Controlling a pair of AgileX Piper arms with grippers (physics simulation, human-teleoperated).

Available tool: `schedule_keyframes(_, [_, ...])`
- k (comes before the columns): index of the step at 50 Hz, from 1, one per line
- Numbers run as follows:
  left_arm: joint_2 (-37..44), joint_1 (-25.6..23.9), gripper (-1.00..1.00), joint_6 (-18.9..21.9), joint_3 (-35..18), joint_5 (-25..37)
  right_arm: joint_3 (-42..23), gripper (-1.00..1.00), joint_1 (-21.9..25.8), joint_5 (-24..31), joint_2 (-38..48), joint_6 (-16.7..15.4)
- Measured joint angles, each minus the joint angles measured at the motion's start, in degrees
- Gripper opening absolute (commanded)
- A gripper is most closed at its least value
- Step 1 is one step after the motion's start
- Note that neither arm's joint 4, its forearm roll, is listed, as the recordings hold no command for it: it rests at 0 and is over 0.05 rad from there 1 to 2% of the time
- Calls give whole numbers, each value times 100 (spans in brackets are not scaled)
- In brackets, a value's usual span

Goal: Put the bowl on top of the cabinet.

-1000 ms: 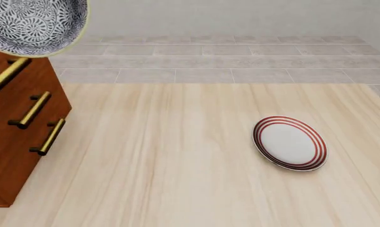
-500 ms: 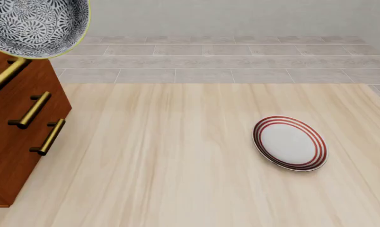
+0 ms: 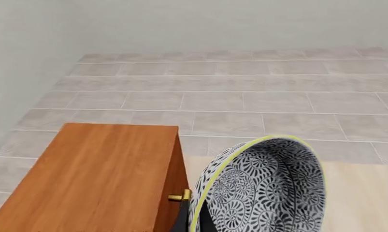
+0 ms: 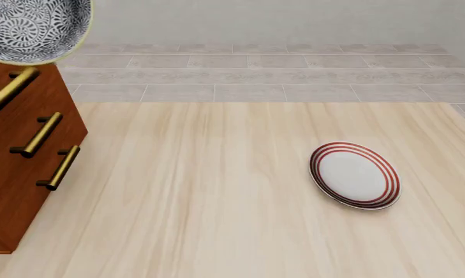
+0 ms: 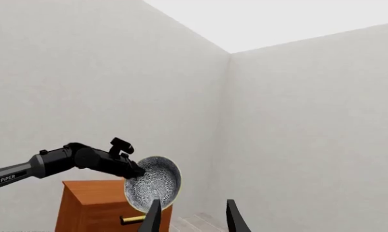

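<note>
The bowl [image 4: 30, 28], white with a dense dark floral pattern and a yellowish rim, hangs tilted above the front top edge of the reddish-brown cabinet [image 4: 19, 168]. In the right wrist view my left gripper [image 5: 134, 172] is shut on the rim of the bowl [image 5: 155, 183], held in front of the cabinet [image 5: 93, 208]. In the left wrist view the bowl [image 3: 268, 188] sits beside the cabinet's flat top [image 3: 97, 179], with one dark finger [image 3: 182, 218] at its rim. My right gripper [image 5: 194, 220] is open, raised high and far from both.
A flat white plate with red rings [image 4: 354, 175] lies on the wooden table [image 4: 201, 202] at the right. Three brass bar handles [image 4: 43, 134] stick out of the cabinet's front. Tiled floor and grey walls lie beyond the table.
The bowl has shifted left and a little up in the front view, nearer to the cabinet. The plate and the cabinet have stayed put.
</note>
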Motion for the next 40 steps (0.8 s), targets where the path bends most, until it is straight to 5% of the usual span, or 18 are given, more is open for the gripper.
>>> schedule_keyframes(26, [-16, 197, -100, 13, -86, 70, 20, 100, 39, -45, 67, -18])
schedule_keyframes(40, [-239, 922, -100, 134, -194, 178, 34, 100, 50, -65, 86, -27])
